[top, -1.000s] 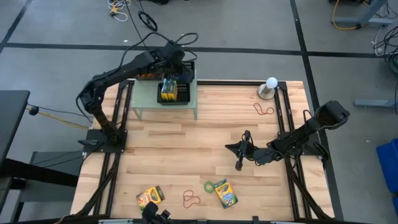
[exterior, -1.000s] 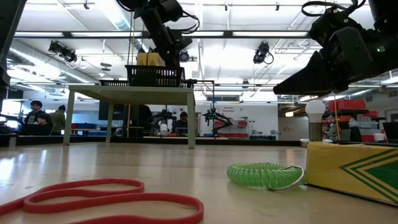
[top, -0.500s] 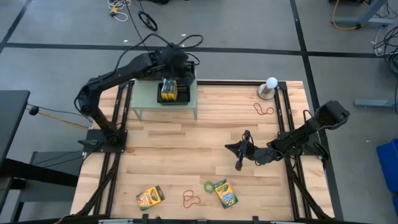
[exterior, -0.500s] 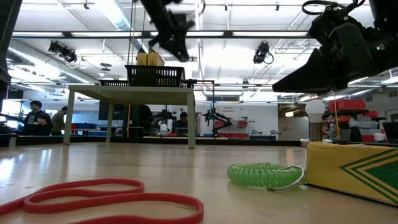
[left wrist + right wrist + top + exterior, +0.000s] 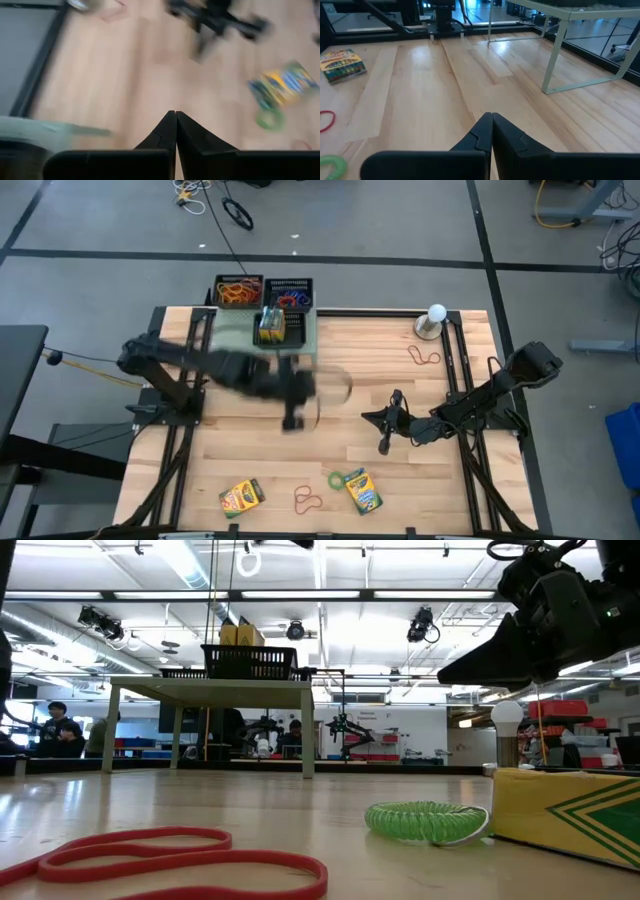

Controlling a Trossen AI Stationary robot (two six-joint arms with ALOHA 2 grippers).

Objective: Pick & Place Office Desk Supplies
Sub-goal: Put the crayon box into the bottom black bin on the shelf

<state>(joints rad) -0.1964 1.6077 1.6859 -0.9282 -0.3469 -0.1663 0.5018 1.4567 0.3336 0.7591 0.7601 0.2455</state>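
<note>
A pale green shelf (image 5: pixel 235 335) stands at the table's far left. On it a black mesh tray (image 5: pixel 292 330) holds upright crayon boxes (image 5: pixel 269 325). Two more trays (image 5: pixel 238 290) (image 5: pixel 291 293) behind it hold rubber bands. More crayon boxes (image 5: pixel 241 496) (image 5: pixel 362 490), a green loop (image 5: pixel 335 478) and a red band (image 5: pixel 307 500) lie near the front edge. My left gripper (image 5: pixel 293 420) is blurred above the table's middle. It is shut (image 5: pixel 175 114) and holds nothing. My right gripper (image 5: pixel 385 442) hangs shut (image 5: pixel 491 116) right of centre, also with nothing in it.
A white ball on a grey stand (image 5: pixel 436 317) sits at the far right corner, with a red band (image 5: pixel 423 356) just in front of it. Bare wood lies between the shelf and the front-edge items. People show in the room behind the table (image 5: pixel 60 725).
My left arm has swung fast from above the trays on the shelf toward the table's middle and near side, and now shows blurred in front of the shelf. The crayon boxes stay in their tray. My right arm has kept still.
</note>
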